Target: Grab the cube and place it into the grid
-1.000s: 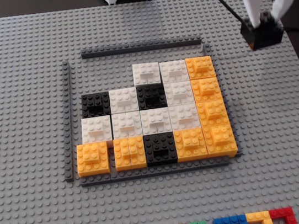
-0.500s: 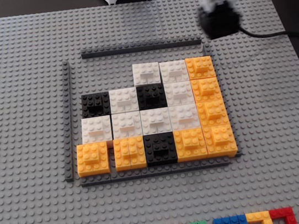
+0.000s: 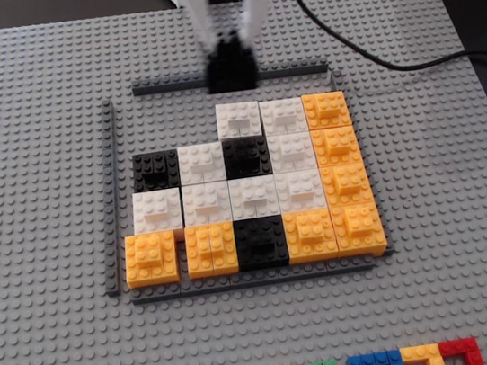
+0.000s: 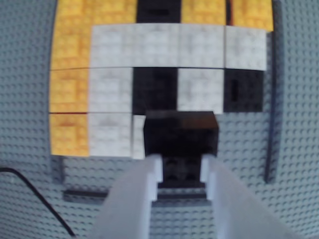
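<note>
The black studded LEGO cube (image 3: pixel 231 66) sits pinched in the white two-finger hand (image 4: pixel 181 167), fingers on either side of its smaller raised top brick, approx. over the thin dark grey strip (image 3: pixel 166 86) at the far edge of the grid (image 3: pixel 248 202). In the fixed view it's just beyond the white block (image 3: pixel 238 118) of the grid's top row; empty cells lie left of that block. The wrist view shows the cube's front edge overlapping the row next to a white block (image 4: pixel 109 134). Judgement: to seat it well, square the cube w/ neighbouring blocks, align studs, then press straight down before letting go. A tilt could jam it on the grey studded baseplate (image 3: pixel 34 176).
</note>
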